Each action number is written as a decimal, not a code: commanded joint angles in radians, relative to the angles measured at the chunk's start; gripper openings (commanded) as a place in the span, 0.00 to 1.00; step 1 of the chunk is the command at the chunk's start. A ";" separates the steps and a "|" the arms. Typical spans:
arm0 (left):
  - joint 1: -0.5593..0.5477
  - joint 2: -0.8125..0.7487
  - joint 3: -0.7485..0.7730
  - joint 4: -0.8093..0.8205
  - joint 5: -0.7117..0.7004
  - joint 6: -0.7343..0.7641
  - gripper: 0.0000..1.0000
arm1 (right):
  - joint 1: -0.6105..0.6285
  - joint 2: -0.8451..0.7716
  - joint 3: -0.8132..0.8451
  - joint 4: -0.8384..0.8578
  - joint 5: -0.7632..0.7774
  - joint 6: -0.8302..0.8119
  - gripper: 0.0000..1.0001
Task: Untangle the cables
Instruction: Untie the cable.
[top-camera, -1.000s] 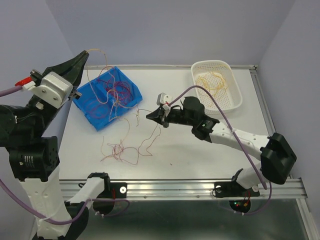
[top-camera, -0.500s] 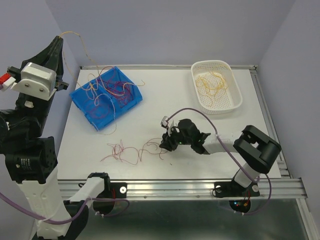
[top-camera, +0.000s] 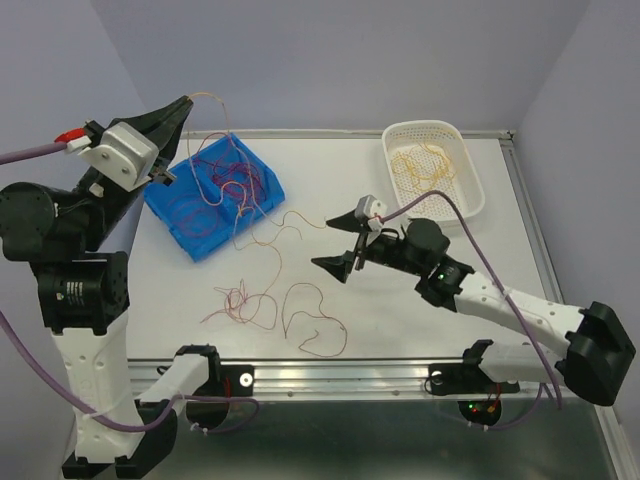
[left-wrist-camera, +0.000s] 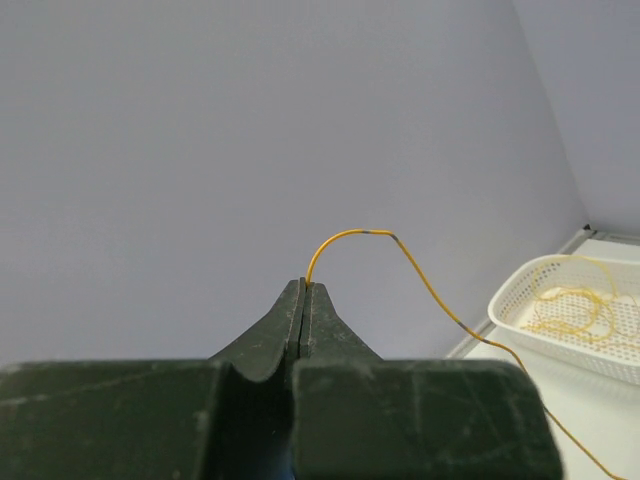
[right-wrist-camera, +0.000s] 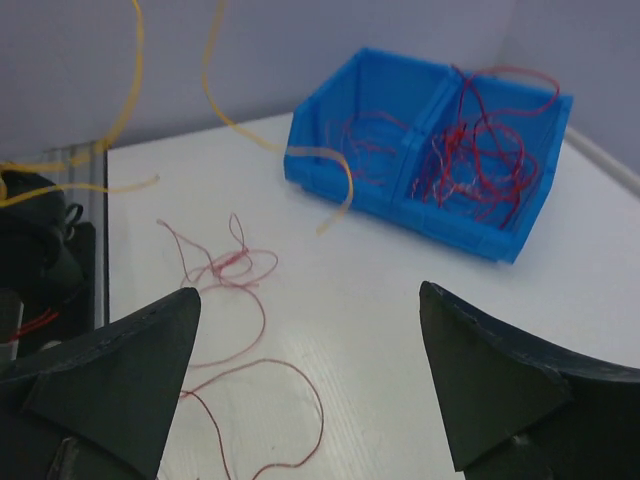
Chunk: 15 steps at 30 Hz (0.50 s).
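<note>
The left gripper (left-wrist-camera: 303, 285) clamps a thin yellow-orange wire strand (left-wrist-camera: 352, 232) near the blue plastic bin (top-camera: 205, 250). The right gripper (right-wrist-camera: 307, 292) stands wide, empty.

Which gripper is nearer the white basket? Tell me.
Right. The right gripper hovers open, left of the basket and closer to the arm bases. The left gripper, shut on a yellow wire, is raised past the blue bin, far left.

Top camera overlooks the whole table (top-camera: 330, 170) from behind; left wrist faces wall (left-wrist-camera: 200, 150) and white basket (left-wrist-camera: 560, 320), right wrist hangs low facing the blue bin (right-wrist-camera: 430, 150) (both shared overhead).
</note>
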 joint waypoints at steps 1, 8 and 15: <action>0.000 -0.011 -0.037 0.069 0.084 -0.042 0.00 | 0.002 -0.055 0.157 -0.034 -0.074 -0.044 0.95; -0.002 -0.031 -0.120 0.096 0.151 -0.048 0.00 | 0.003 -0.053 0.393 -0.216 0.017 -0.079 0.96; -0.005 -0.043 -0.172 0.107 0.214 -0.051 0.00 | 0.002 -0.011 0.559 -0.315 0.018 -0.087 0.99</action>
